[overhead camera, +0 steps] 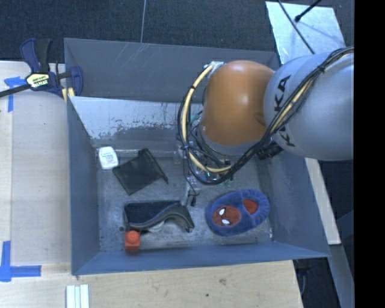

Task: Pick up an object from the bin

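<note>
— Jaws open or shut?
— I can't tell; my wrist's orange cover (237,102) blocks them. The gripper (191,196) hangs low between the black curved piece (157,214) and the blue slipper (237,212), probably lining up a pick.

Even light; sheen on orange cover (237,99), bin (126,114) back wall.

Little floor (111,201) free (shoe (150,213), slipper (237,212) block frt).

Pale wooden tabletop (180,289) shows (dark floor (180,18) beyond).
</note>
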You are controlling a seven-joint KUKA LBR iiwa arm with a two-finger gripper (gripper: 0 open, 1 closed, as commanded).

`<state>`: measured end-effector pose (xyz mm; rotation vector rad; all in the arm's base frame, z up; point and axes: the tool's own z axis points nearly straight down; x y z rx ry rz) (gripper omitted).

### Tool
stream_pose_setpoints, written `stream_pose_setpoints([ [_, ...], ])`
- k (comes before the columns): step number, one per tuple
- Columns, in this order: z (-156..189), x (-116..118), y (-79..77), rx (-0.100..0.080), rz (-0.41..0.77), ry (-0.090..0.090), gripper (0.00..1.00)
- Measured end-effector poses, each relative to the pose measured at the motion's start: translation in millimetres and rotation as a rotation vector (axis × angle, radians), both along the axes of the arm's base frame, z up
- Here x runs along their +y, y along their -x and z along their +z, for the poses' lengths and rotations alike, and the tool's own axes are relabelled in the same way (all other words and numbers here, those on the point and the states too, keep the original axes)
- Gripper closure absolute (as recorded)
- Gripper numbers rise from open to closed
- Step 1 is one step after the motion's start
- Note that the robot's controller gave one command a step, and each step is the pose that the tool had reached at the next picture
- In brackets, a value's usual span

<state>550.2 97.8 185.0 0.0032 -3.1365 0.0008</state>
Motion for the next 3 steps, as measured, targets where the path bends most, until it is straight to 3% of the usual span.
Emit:
stream_pose_setpoints([
  [1,-114.4,50.4,-49.4,-0.015,-0.074,-0.004,0.00],
  [2,-112.1,48.9,-48.6,-0.013,-0.077,-0.003,1.00],
  [3,49.8,40.5,-46.3,-0.017,-0.079,-0.003,1.00],
])
